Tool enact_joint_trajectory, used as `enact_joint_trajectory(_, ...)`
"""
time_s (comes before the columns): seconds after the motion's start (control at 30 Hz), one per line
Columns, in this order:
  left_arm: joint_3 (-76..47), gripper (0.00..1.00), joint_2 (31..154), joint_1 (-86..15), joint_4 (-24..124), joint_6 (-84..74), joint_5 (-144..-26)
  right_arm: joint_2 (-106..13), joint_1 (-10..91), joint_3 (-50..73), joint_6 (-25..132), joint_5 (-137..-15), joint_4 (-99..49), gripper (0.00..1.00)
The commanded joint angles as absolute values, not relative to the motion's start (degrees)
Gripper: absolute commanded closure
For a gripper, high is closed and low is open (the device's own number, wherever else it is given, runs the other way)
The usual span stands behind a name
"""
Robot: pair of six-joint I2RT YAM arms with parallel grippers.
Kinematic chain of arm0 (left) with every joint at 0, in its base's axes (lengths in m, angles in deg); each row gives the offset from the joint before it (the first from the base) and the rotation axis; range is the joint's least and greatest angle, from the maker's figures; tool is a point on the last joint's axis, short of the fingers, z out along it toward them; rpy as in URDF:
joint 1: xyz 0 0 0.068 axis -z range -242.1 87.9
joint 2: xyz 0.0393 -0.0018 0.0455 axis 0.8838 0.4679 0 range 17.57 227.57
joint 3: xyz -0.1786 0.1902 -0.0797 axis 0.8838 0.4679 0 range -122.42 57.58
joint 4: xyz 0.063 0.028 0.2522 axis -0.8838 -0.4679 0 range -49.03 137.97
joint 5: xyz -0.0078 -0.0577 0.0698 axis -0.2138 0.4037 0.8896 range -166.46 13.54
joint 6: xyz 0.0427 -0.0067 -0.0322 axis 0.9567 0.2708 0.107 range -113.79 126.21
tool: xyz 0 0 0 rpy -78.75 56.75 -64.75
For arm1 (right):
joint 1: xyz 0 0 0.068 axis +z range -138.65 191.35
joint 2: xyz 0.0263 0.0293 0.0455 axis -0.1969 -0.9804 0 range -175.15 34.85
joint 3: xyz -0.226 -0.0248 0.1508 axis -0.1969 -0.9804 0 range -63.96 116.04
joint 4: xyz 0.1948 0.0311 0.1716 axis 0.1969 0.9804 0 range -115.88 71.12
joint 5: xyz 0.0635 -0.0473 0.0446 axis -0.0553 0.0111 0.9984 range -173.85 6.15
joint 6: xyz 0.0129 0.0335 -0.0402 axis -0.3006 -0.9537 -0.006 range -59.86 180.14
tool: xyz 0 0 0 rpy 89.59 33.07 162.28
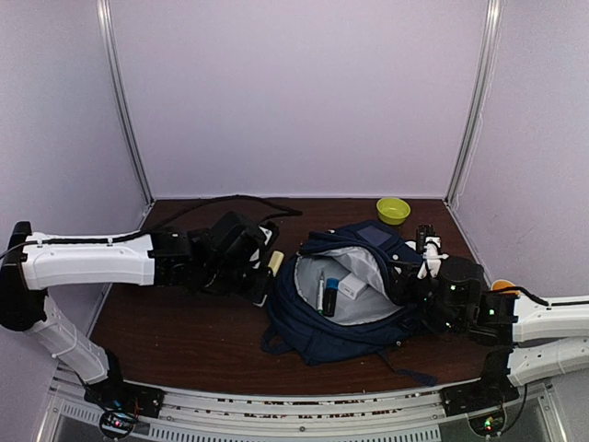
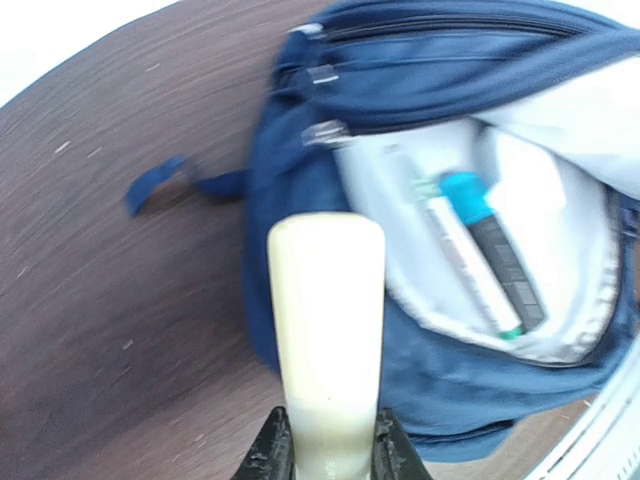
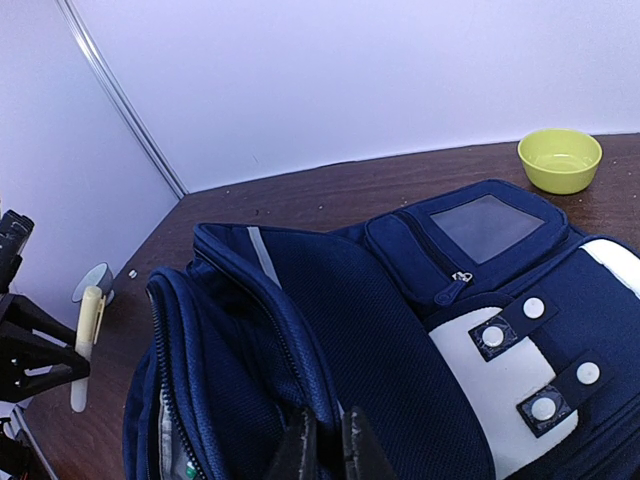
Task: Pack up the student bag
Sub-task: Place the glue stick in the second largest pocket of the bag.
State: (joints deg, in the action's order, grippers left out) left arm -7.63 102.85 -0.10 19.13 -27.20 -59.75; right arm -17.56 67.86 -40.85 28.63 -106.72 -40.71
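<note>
A cream, flat, round-ended stick (image 2: pixel 325 330) fills the closest view, pinched at its near end by the left claw (image 2: pixel 328 455) and held at the left edge of the navy blue fabric backpack (image 1: pixel 313 336). The backpack lies open on the dark wooden tabletop (image 1: pixel 175 331), right of centre. Its grey lining holds a blue-capped marker (image 2: pixel 500 265), a white pen (image 2: pixel 450 245) and a small white box (image 1: pixel 350 287). The right claw (image 3: pixel 325 445) is pressed together, apparently on the rim of the backpack's mouth. A yellow-green bowl (image 3: pixel 560 160) sits at the far right.
</note>
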Motion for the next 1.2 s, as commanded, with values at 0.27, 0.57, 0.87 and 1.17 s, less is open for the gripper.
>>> enact_joint_trajectory(0.27,-16.42,1.0,113.65,2.29,27.91,-18.55,-79.05,-17.47,66.44,-40.61,27.68,-110.69,-38.93,1.0)
enact_joint_trajectory(0.57,-25.31,1.0,123.98,2.51,24.62,-21.88,-84.35,-16.97,66.43,-41.01,27.62,-110.67,-39.24,1.0)
enact_joint_trajectory(0.87,-32.75,1.0,130.14,2.5,21.43,-30.22,-80.91,-16.92,66.45,-41.09,27.61,-110.57,-39.35,1.0)
enact_joint_trajectory(1.17,-36.79,1.0,132.62,0.85,13.58,-38.22,-72.27,-16.57,66.41,-41.37,27.61,-110.53,-39.5,1.0)
